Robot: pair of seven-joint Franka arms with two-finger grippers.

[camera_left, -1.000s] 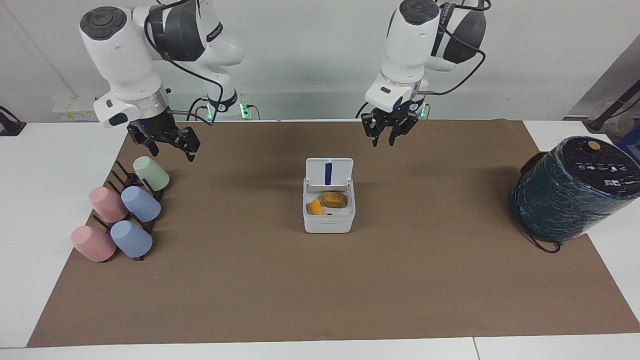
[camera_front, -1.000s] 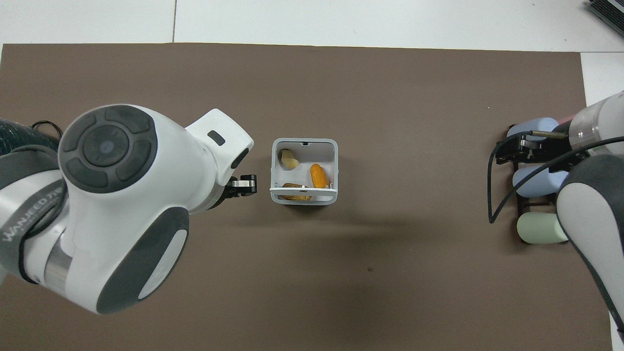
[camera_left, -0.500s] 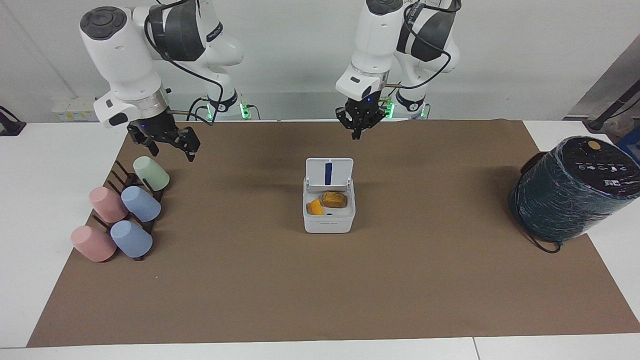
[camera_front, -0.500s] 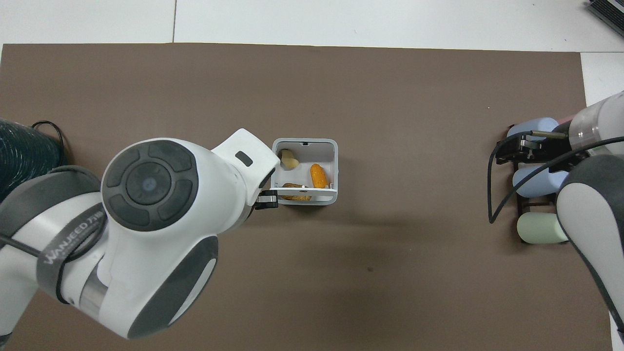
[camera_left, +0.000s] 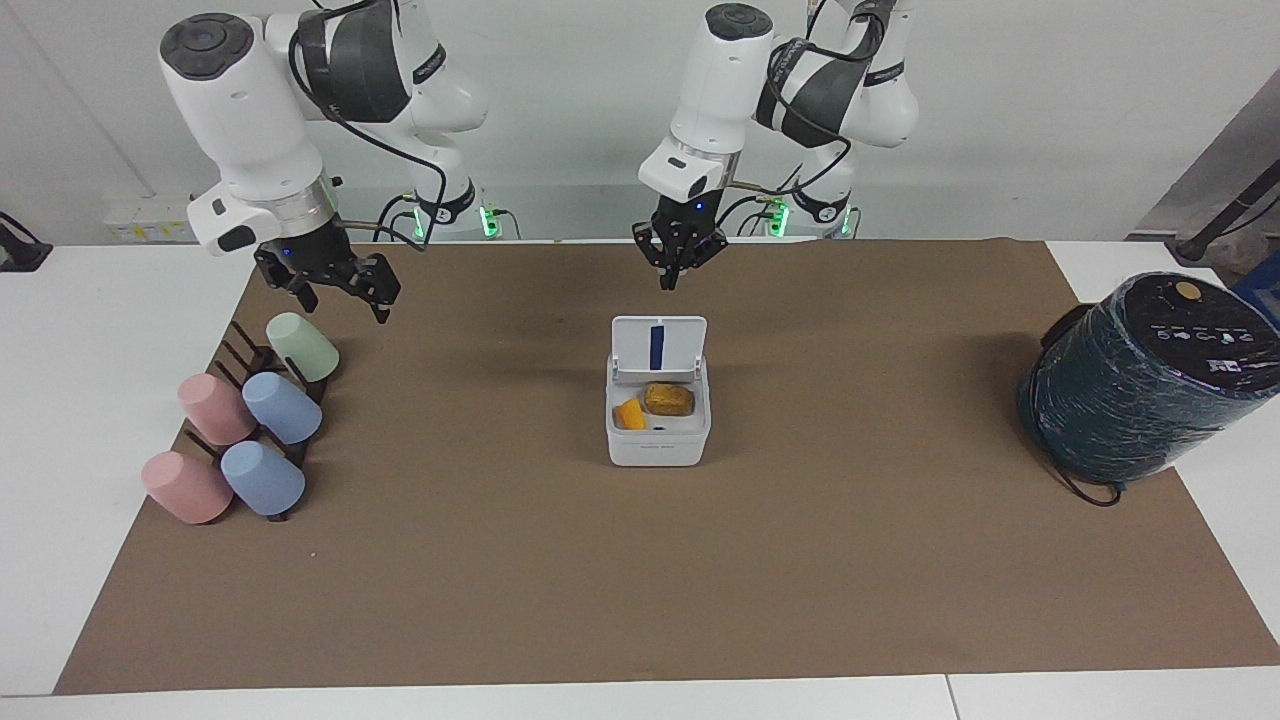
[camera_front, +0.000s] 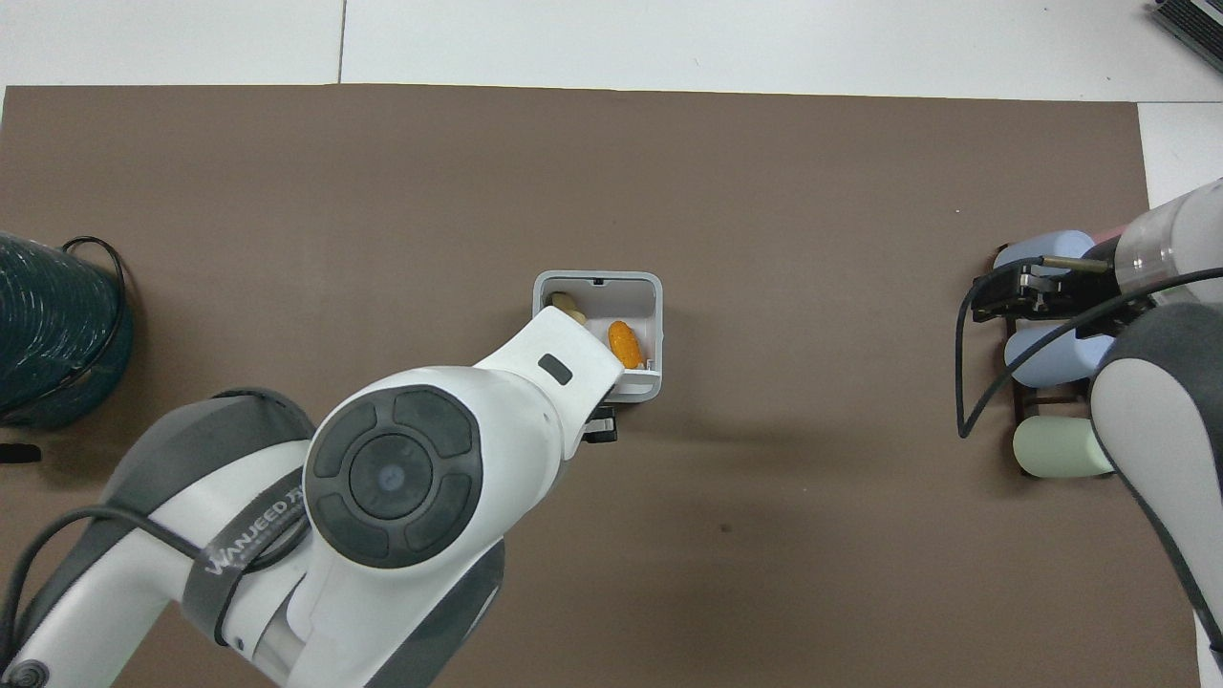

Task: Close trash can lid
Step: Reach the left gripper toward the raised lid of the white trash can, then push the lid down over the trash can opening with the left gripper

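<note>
The small white trash can (camera_left: 657, 445) stands mid-table on the brown mat, with an orange piece and a brown piece inside. Its lid (camera_left: 658, 345) stands upright and open on the edge nearer the robots, blue stripe showing. My left gripper (camera_left: 670, 278) is shut and empty, in the air just above the lid's top edge and a little toward the robots from it, not touching it. In the overhead view the left arm covers part of the trash can (camera_front: 597, 280). My right gripper (camera_left: 340, 288) is open and waits over the cup rack.
A rack of pink, blue and green cups (camera_left: 250, 430) lies at the right arm's end of the table. A large dark wrapped cylinder (camera_left: 1140, 380) stands at the left arm's end. The brown mat (camera_left: 640, 600) covers the table.
My left gripper has swung from beside the trash can toward the right arm's end, to above the lid, and its fingers have come together. The right arm and the lid have not moved.
</note>
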